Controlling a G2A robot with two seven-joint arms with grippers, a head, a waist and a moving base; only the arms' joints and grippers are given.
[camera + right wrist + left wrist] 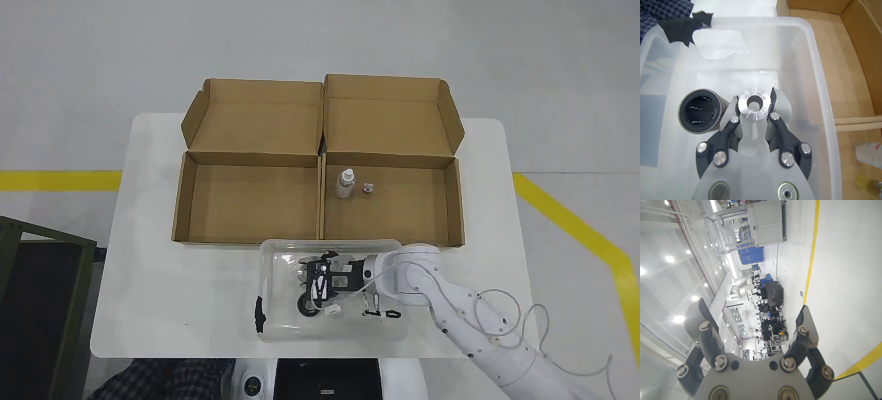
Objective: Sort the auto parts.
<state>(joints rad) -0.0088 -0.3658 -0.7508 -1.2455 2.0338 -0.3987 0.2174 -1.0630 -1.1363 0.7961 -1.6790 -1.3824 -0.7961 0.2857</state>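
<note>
Right wrist view: silvery, maybe-aluminium ring

A silver metal collar with a round bore sits inside the clear plastic bin, pinched on both sides by the right gripper. Just beside it lies a steel bearing sleeve with a dark bore. Over in the right-hand cardboard box, a small white bottle stands upright with a tiny part near it.
</note>
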